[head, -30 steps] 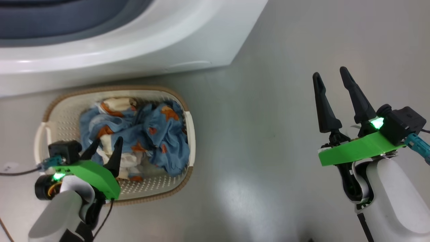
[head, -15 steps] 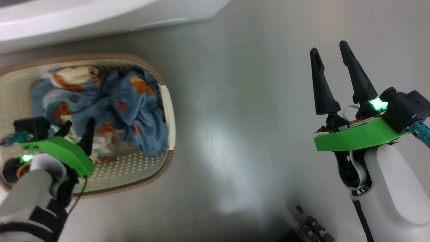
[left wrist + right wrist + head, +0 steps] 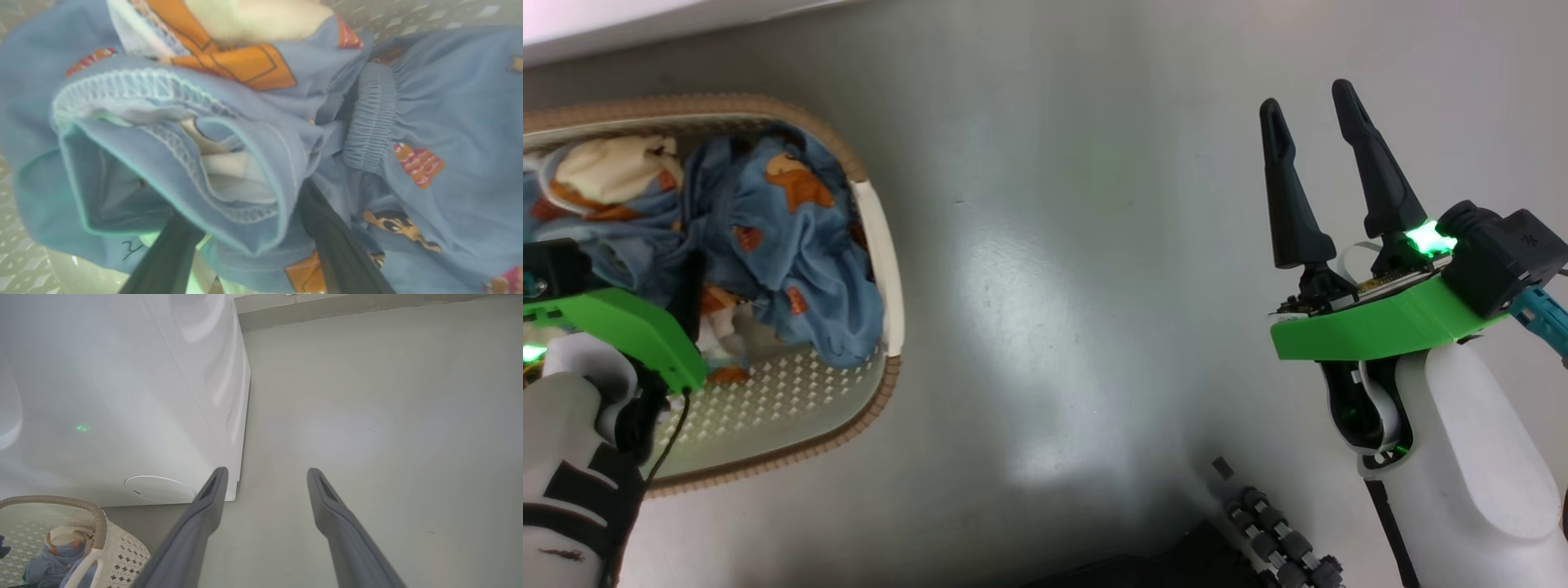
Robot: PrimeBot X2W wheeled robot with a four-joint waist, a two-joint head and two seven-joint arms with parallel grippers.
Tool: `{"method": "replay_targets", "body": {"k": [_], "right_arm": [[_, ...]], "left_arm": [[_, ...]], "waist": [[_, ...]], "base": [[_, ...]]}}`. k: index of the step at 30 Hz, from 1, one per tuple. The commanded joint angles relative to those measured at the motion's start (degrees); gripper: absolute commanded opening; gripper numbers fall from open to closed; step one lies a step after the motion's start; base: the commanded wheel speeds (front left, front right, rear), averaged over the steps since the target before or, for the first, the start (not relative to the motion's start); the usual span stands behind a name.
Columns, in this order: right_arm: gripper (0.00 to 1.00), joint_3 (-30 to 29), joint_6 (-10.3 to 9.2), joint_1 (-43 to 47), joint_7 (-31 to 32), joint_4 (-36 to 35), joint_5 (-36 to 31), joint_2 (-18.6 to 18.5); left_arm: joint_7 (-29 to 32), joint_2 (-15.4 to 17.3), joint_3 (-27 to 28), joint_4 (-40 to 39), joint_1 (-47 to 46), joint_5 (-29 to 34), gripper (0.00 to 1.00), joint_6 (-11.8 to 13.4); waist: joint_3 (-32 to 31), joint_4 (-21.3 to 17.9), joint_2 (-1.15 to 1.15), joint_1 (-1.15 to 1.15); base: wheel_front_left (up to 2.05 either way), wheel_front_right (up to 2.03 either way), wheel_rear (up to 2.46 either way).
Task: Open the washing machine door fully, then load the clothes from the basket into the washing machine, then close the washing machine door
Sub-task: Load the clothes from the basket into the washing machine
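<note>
The head camera is panning, shifting the basket (image 3: 880, 261) to the frame's left edge. The left gripper (image 3: 245, 208) is straddling the clothes (image 3: 792, 237), wide open; the right gripper (image 3: 1307, 96) is hovering open, empty.

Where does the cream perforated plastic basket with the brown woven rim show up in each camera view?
Head: cream perforated basket at the left edge.
Left wrist: its perforated plastic in the lower-left and upper-right corners.
Right wrist: bottom-left corner.
Shared landmark: light blue bear-print clothes inside.

My left end effector (image 3: 245, 208) stands spread, a fold of the clothes (image 3: 429, 102) between its fingers. I see the perforated basket (image 3: 20, 269) floor alongside.
</note>
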Motion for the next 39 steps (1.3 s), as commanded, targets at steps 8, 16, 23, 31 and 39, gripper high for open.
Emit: {"method": "replay_targets", "body": {"k": [8,16,23,31,39], "right_arm": [[1.00,1.1,0.43,1.8,-0.5,-1.6,-0.3,0.5],[1.00,1.4,0.43,1.3,-0.5,-1.2,0.0,0.8],[1.00,1.7,0.43,1.0,-0.5,0.1,0.3,0.9],[1.00,2.7,0.43,1.5,-0.5,2.9,1.6,-0.1],[1.00,2.5,0.43,3.6,-0.5,5.3,3.3,-1.7]], "left_arm": [[-2.0,3.3,-1.1,-0.4,0.4,-1.7,0.00,-0.1],[-3.2,3.3,-3.1,-0.9,1.1,-3.5,0.00,-0.1],[-5.9,2.1,-5.1,-3.5,3.8,-5.2,0.00,-0.1],[-8.8,1.2,-7.8,-8.5,10.0,-8.5,0.00,-0.1],[-9.5,1.7,-7.2,-15.9,15.5,-9.4,0.00,-0.1]], "waist": [[0.1,-1.0,0.00,0.00],[-1.8,-0.5,0.00,0.00],[-6.9,1.3,0.00,0.00],[-16.8,4.2,0.00,0.00],[-26.7,7.6,0.00,0.00]], "base": [[0.00,0.00,0.00],[0.00,0.00,0.00],[0.00,0.00,0.00],[0.00,0.00,0.00],[0.00,0.00,0.00]]}}
